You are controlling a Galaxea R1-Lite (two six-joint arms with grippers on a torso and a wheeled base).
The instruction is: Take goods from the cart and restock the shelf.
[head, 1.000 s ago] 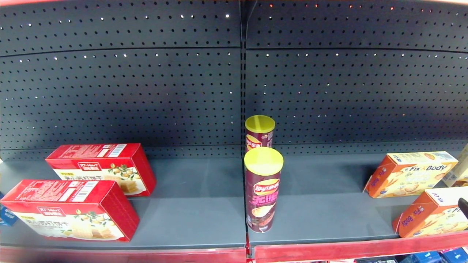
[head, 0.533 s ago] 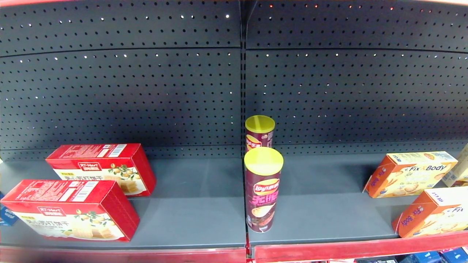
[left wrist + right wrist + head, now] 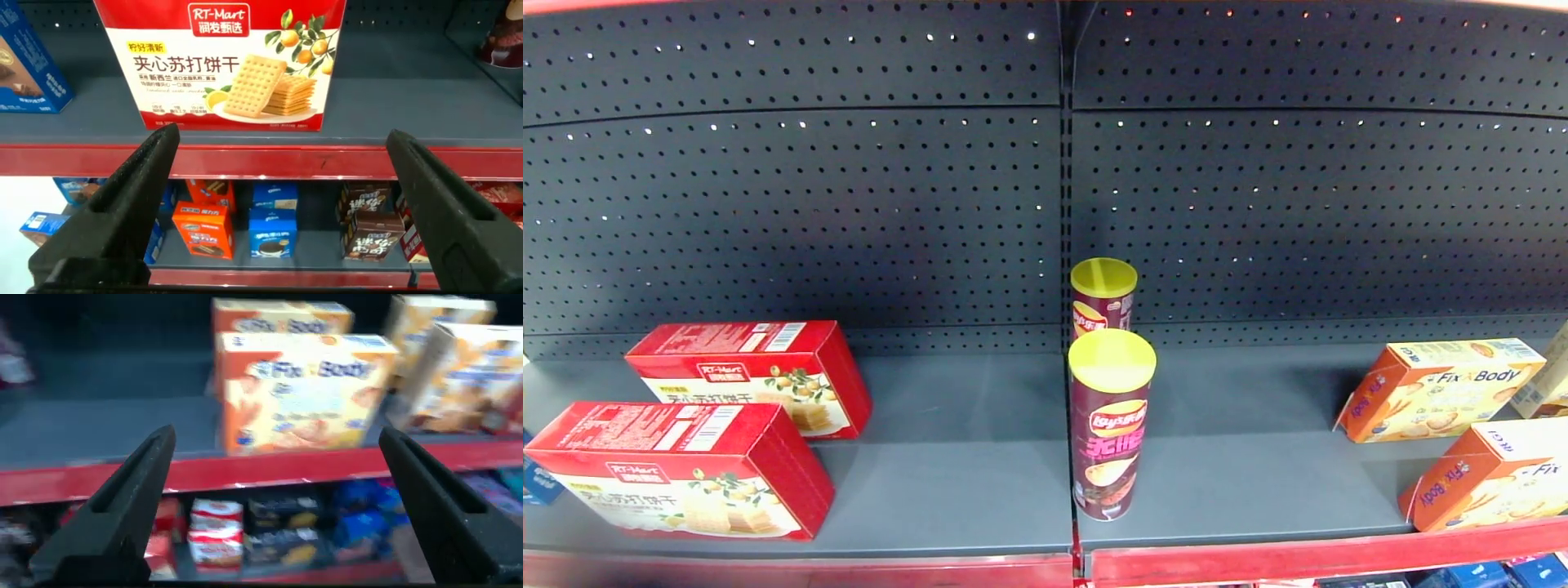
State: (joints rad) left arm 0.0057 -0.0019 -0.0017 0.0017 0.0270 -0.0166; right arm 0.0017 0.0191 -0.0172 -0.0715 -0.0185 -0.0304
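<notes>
Left gripper (image 3: 282,137) wide open before a red box (image 3: 221,61); right gripper (image 3: 276,437) wide, before an orange box (image 3: 302,392). I see two cans (image 3: 1111,425) on the shelf (image 3: 964,457).

**Occlusions and Cut-offs**

The front can (image 3: 1109,425) hides the lower body of the rear can (image 3: 1103,298). The near orange box (image 3: 1486,478) and a blue box (image 3: 533,482) are cut off by the frame edges. Some lower-shelf packs (image 3: 216,531) cannot be identified.

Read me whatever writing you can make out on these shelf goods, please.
"RT-Mart" and "夹心苏打饼干": front red box.
"Fix" and "Body": rear orange box.
"Lay's" and "无限": front can.
Barcodes and some lower-shelf packs: too small to read.
</notes>
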